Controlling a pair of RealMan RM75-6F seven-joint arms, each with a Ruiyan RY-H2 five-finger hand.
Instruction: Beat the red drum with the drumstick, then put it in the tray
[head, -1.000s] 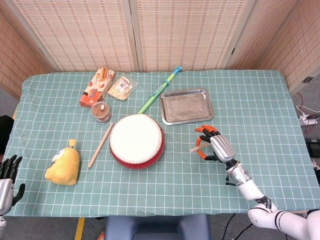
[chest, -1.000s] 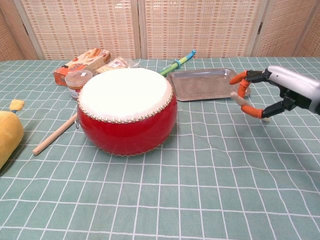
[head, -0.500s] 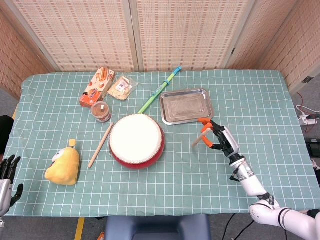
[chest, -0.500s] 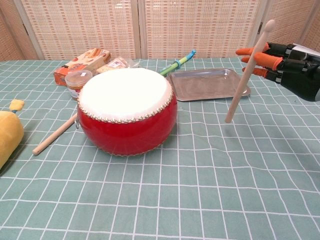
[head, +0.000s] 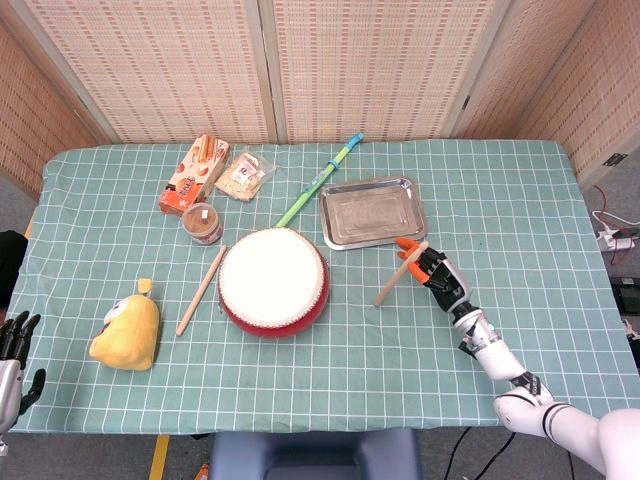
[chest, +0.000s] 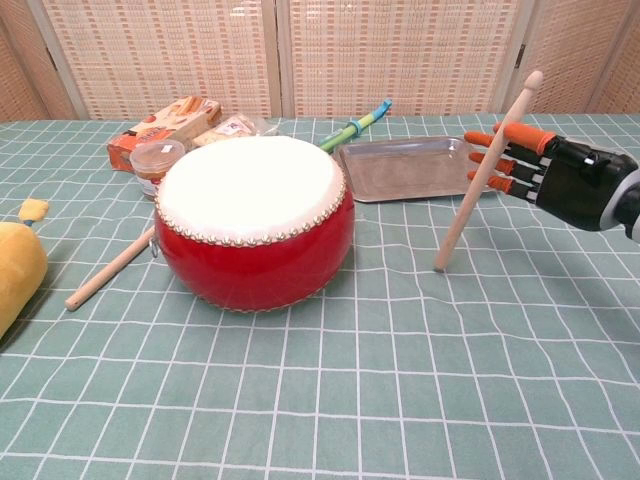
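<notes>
Right hand (head: 437, 277) holds the drumstick (head: 399, 274) w/ its orange fingertips, over the right part of the middle of the tabletop (head: 520, 210). In the head view the stick slants, top end at the hand, low end pointing to the red drum (head: 273, 281). Drum sits mid-table, a bit toward the front edge. Silver tray (head: 373, 211) lies just behind the hand, nothing in it. A 2nd stick (head: 201, 290) lies flat left of the drum. Yellow plush toy (head: 127, 330) is near the front left corner. Snack box (head: 192, 175), small jar (head: 203, 223) & snack bag (head: 245, 173) sit toward the back left. Green stick (head: 320, 178) lies between drum & back edge. Left hand (head: 12, 358) hangs off the front left corner, holding nothing, fingers look apart.

Chest view: right hand (chest: 565, 180) grips the drumstick (chest: 483, 178) high up; its low tip seems to touch the cloth, apart from the red drum (chest: 254, 225). Tray (chest: 412, 168) is behind the stick. Toy (chest: 18, 270) shows at the left edge
</notes>
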